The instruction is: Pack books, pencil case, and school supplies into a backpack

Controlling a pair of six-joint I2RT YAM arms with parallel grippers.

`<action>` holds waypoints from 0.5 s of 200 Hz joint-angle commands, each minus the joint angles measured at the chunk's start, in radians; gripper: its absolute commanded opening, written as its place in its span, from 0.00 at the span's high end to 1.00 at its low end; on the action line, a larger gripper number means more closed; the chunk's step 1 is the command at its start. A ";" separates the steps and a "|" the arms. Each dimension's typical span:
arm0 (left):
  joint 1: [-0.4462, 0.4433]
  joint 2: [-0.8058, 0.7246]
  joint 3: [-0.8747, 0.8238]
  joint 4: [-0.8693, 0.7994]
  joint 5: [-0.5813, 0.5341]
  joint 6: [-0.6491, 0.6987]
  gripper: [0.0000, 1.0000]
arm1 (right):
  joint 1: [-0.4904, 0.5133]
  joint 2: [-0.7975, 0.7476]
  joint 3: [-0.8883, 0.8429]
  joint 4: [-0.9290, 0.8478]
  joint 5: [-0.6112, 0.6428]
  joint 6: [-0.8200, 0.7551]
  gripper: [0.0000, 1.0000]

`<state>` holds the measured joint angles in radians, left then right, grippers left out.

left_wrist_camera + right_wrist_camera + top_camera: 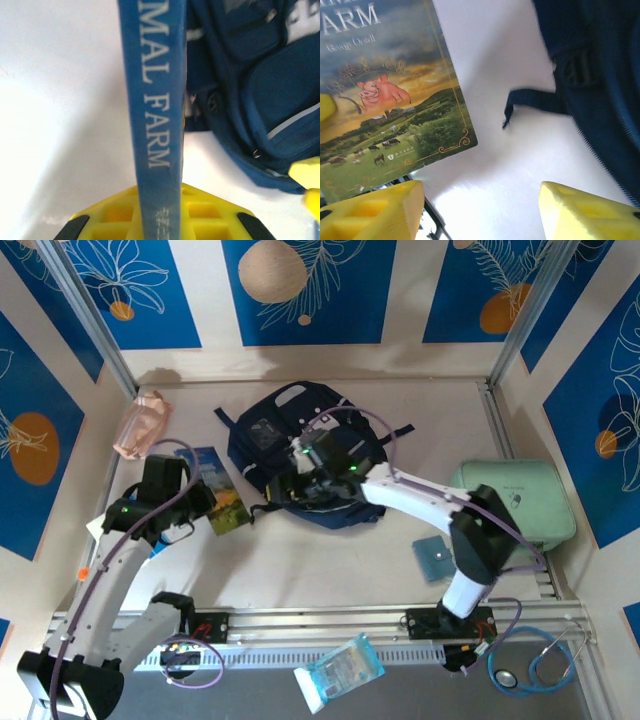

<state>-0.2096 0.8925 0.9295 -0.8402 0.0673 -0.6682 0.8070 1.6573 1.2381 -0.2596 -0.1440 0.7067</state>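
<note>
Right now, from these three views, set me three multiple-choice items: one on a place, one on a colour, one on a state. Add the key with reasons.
1. The flat teal square pad lies:
A) by the far wall
B) at the table's left edge
C) near the mint-green rounded zip case

2. The spine of the thin "Animal Farm" book is:
A) blue
B) red
C) black

3. The left arm's yellow fingers are:
A) wide apart, empty
B) shut on the book's spine
C) shut on a strap

Key:
1. C, the top view shows the pad close to the case.
2. A, the left wrist view shows a blue spine.
3. B, the spine stands clamped between them.
</note>
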 commanded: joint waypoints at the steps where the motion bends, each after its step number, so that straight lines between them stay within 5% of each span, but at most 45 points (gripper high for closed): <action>1: 0.001 0.013 0.055 0.100 0.017 0.008 1.00 | -0.067 -0.091 -0.112 0.167 -0.083 0.110 0.31; 42: -0.007 0.089 -0.096 0.647 0.221 -0.270 1.00 | -0.190 -0.200 -0.252 0.376 -0.168 0.334 0.23; 74: -0.027 0.183 -0.189 1.082 0.273 -0.503 1.00 | -0.251 -0.219 -0.348 0.532 -0.201 0.487 0.19; 100: -0.079 0.256 -0.193 1.260 0.260 -0.590 1.00 | -0.262 -0.192 -0.370 0.614 -0.218 0.604 0.18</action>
<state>-0.2432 1.1244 0.7254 0.0246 0.2802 -1.1030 0.5507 1.4609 0.8852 0.2127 -0.3050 1.1496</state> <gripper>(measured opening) 0.117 0.816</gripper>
